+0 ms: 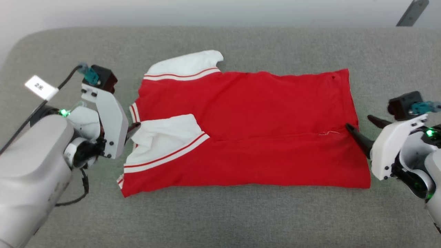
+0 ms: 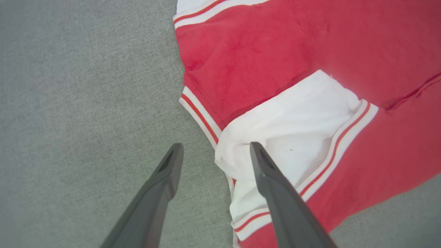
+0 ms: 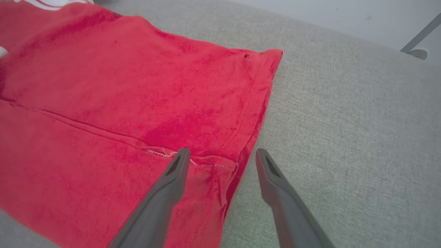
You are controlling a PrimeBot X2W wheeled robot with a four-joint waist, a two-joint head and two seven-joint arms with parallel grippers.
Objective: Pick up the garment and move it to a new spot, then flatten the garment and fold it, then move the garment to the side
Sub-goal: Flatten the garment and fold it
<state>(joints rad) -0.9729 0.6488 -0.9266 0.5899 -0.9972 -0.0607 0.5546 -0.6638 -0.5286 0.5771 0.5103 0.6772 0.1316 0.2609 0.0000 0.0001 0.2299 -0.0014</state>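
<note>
At the left end of the padded grey fabric surface, the left gripper hovers low over the collar end of the red jersey shirt with white sleeves. Its jaws are spread and hold nothing: one finger is over bare grey fabric, the other over the folded-in white sleeve, with the red-and-white striped collar trim just ahead.

The garment lies flat across the middle of the surface, collar towards the robot's left and hem towards its right. Its near long side is already folded up over the body. The far sleeve sticks out past the top edge.

At the right end, the right gripper has its jaws spread too. One finger is above the red cloth by a loose white thread, the other beyond the hem edge, holding nothing.

The shirt looks light, soft and limp. It would likely sag and slide open if lifted from one end. Pinching all layers at the fold line at both ends together seems the safest hold.
</note>
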